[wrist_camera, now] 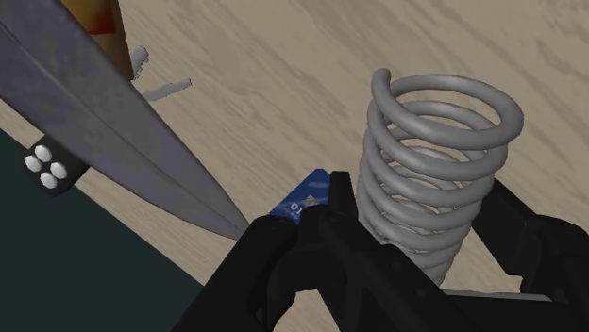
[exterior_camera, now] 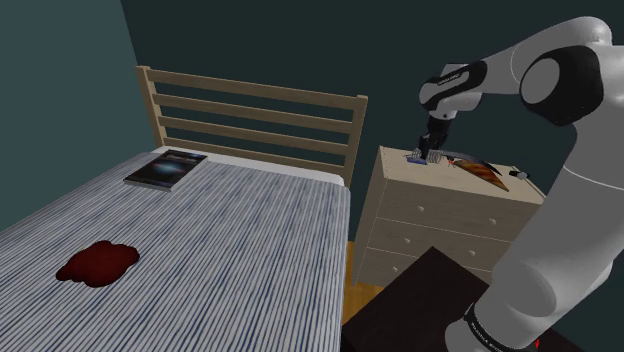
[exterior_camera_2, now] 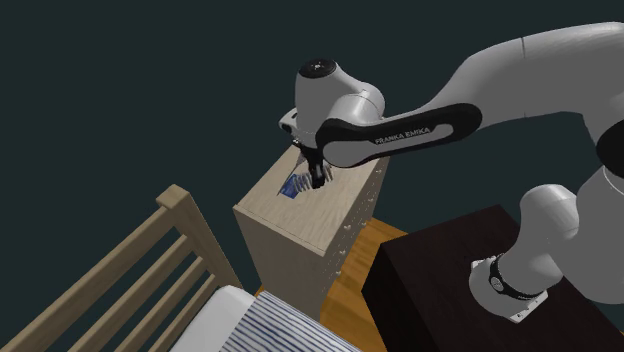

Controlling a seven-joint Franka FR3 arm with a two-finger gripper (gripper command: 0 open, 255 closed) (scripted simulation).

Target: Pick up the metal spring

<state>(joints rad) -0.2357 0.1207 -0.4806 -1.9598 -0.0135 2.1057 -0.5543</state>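
A grey metal coil spring [wrist_camera: 436,151] stands on end on the pale wooden dresser top [wrist_camera: 283,85], and the two black fingers of my gripper [wrist_camera: 420,203] press against its sides. In the shoulder view the gripper [exterior_camera: 430,150] points down over the spring [exterior_camera: 416,157] at the dresser's far left corner. The second exterior view has the gripper [exterior_camera_2: 316,178] right beside the spring [exterior_camera_2: 298,184], low over the dresser top [exterior_camera_2: 330,215]. I cannot tell whether the spring's base touches the wood.
A large knife [wrist_camera: 113,132] with a grey blade lies close beside the spring, also the knife [exterior_camera: 480,170]. A small blue item [wrist_camera: 300,203] lies by one finger. A bed [exterior_camera: 200,240] with a book [exterior_camera: 165,168] and a dark red patch [exterior_camera: 98,262] lies at the shoulder view's left.
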